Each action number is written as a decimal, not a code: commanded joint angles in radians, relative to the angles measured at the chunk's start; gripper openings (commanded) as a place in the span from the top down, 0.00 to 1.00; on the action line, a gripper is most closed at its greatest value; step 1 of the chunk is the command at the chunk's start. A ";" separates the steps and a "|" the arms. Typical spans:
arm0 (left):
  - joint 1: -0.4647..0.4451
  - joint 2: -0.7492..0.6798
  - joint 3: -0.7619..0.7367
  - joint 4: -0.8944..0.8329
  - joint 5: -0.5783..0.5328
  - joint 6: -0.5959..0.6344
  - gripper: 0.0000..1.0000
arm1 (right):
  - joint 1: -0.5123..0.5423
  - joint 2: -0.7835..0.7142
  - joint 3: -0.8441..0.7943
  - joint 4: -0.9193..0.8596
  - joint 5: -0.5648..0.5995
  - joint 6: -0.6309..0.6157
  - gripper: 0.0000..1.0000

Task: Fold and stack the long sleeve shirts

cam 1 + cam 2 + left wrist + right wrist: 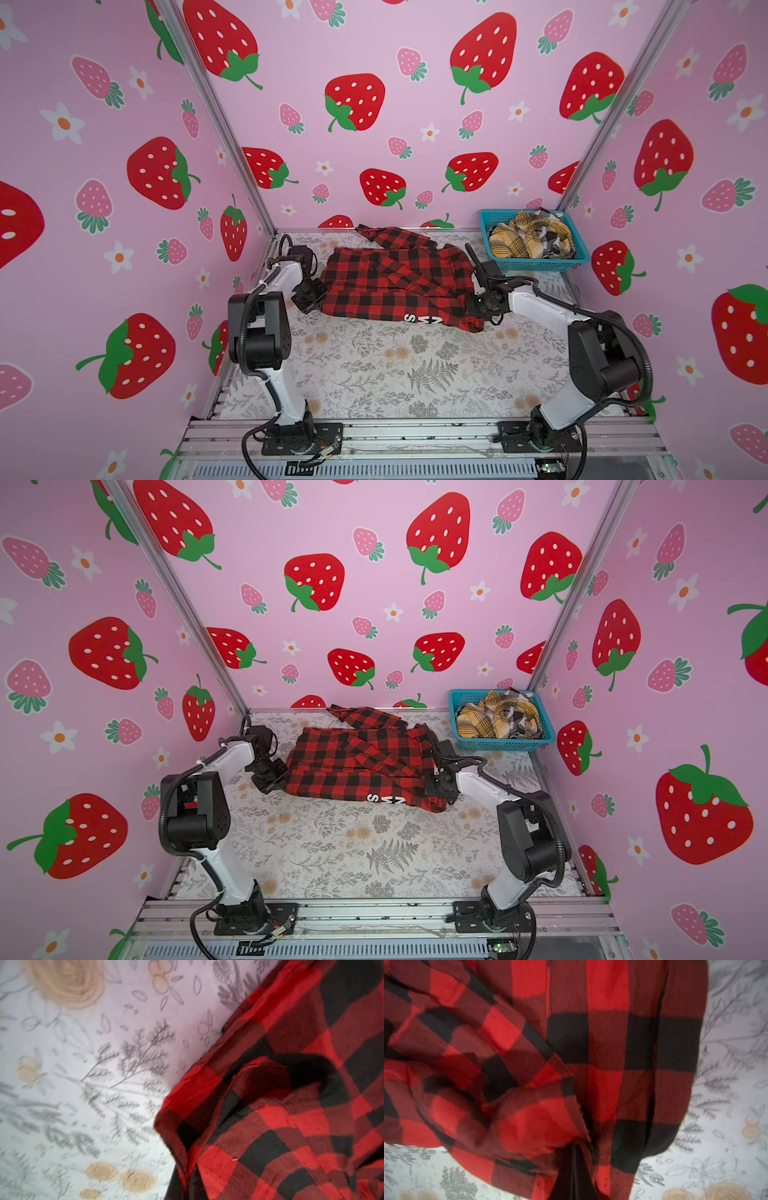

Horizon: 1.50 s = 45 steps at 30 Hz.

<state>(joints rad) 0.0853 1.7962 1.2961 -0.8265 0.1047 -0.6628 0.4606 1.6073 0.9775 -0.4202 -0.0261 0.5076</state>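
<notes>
Aluminium rail point(415, 436) at 6 o'clock carries both arm bases; beyond it lies the floral-print desk point(395, 374).

Task item: red-and-black shirt point(386, 282) lies on the far half of the desk, toward 12 o'clock from the desk centre. It is spread roughly flat with folds across the top and one sleeve angled toward the back wall. White block lettering point(424, 319) shows on its near edge, at about the shirt's 5 o'clock.

Left tool point(315, 300): at the shirt's 8 o'clock edge, touching the cloth. Clenched; left wrist view shows the hem of the shirt point(291, 1126) drawn in close, desk point(83, 1084) bare beside it. Fingertips visible there.

Right tool point(473, 306): at the shirt's 4 o'clock edge, touching. Clenched on the fabric; right wrist view shows the shirt point(591, 1064) puckered into a pinch right at the lens.

Teal mesh basket point(540, 264) sits in the far corner at 1 o'clock, just beyond the right tool and apart from the red shirt. Inside it, crumpled together: mustard-yellow plaid shirt point(523, 239) and black-white plaid shirt point(552, 237).
</notes>
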 commanded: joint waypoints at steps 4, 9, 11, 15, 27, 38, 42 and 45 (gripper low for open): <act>0.005 -0.131 -0.251 0.053 0.012 -0.002 1.00 | 0.021 -0.116 -0.141 0.032 -0.015 0.040 1.00; 0.004 -0.133 -0.336 0.104 0.026 -0.018 1.00 | 0.021 -0.169 -0.088 0.001 -0.018 0.022 0.52; 0.008 -0.135 -0.325 0.100 0.024 -0.015 1.00 | 0.016 -0.137 -0.029 -0.012 -0.023 0.000 0.33; 0.013 -0.143 -0.282 0.074 0.016 -0.003 1.00 | -0.010 -0.024 0.071 0.008 -0.046 -0.039 0.28; 0.017 -0.192 -0.299 0.046 0.026 0.007 1.00 | -0.003 -0.012 0.116 -0.044 -0.117 -0.028 1.00; 0.015 -0.242 -0.587 0.150 0.026 -0.049 1.00 | 0.019 -0.110 -0.276 0.050 -0.155 0.085 1.00; 0.014 -0.235 -0.555 0.121 0.072 -0.049 0.70 | 0.022 -0.105 -0.184 -0.001 -0.123 0.061 0.59; 0.003 -0.337 -0.455 0.029 0.039 -0.035 0.51 | 0.026 -0.126 -0.075 -0.064 -0.090 0.025 0.42</act>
<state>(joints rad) 0.0933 1.5043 0.7898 -0.6968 0.1791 -0.6979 0.4808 1.4986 0.8116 -0.4274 -0.1616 0.5545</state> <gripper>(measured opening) 0.466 0.533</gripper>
